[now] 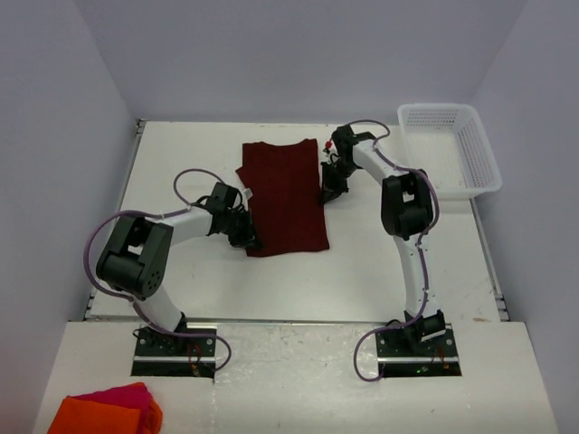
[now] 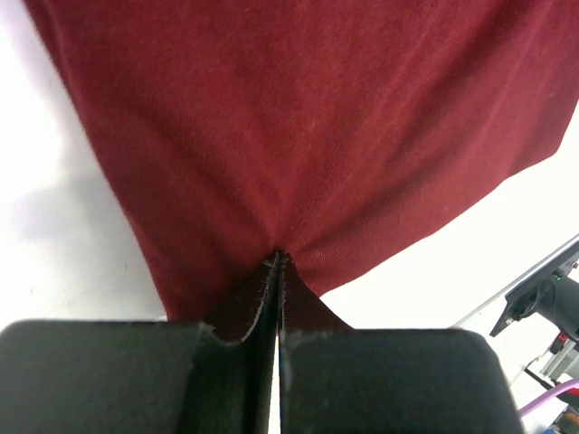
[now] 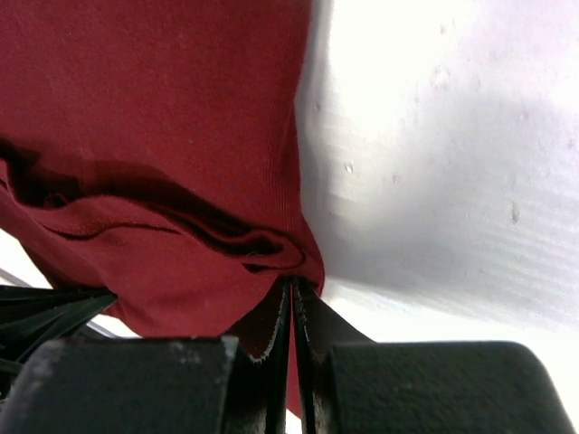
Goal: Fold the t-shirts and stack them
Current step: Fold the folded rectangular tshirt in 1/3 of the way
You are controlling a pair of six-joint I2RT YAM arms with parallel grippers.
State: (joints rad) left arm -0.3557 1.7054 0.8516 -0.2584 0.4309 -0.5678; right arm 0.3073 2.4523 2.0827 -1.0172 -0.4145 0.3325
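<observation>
A dark maroon soft-fabric t-shirt [image 1: 282,194] lies flat in a roughly rectangular shape in the middle of the white table [image 1: 181,163], between the two arms. The left gripper [image 1: 246,237] sits at the shirt's near-left edge, its black jaws pressed together with a fold of the maroon fabric pinched between them. The right gripper [image 1: 330,192] is at the shirt's right edge, jaws all but closed on bunched, layered cloth. A white plastic lattice basket [image 1: 493,176] stands at the table's far right. Bright orange and pink cloths [image 1: 109,411] lie on the near-left ledge.
</observation>
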